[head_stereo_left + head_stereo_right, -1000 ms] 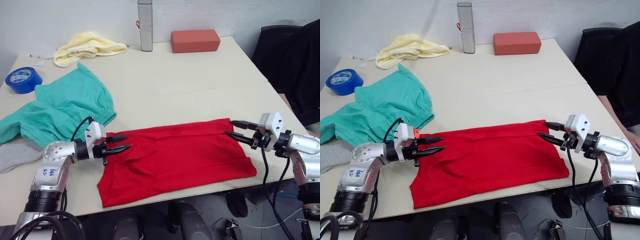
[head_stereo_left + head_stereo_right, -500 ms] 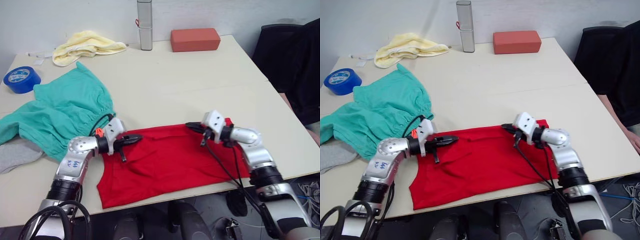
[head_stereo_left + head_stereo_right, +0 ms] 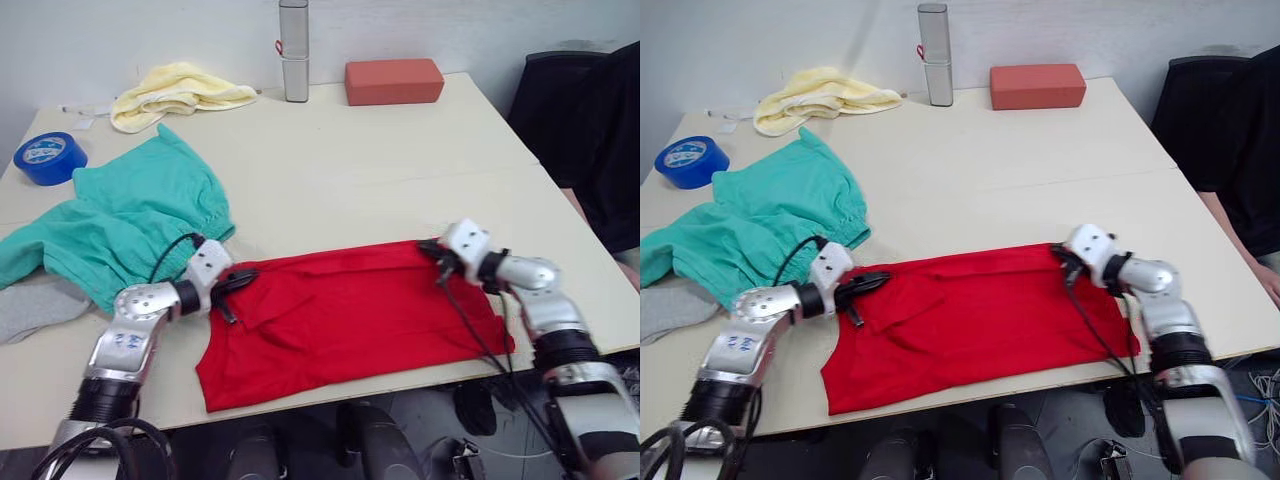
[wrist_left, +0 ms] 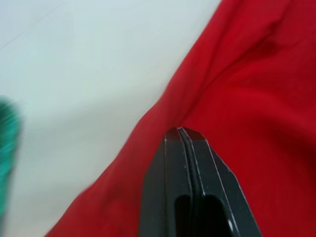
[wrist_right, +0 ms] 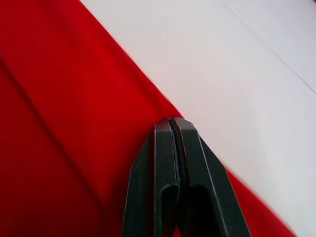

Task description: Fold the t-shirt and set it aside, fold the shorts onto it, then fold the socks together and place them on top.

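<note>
The red t-shirt [image 3: 350, 320] lies lengthwise along the table's near edge; the left gripper [image 3: 240, 279] and right gripper [image 3: 432, 247] each pinch its far edge at opposite ends

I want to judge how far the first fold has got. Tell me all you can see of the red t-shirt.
The t-shirt is bright red, soft cloth, lying flat as a wide band near the table's front edge, creased, its lower left corner reaching toward that edge. The left gripper is shut on its far left edge, the right gripper shut on its far right corner. It lies apart from the shorts.
</note>
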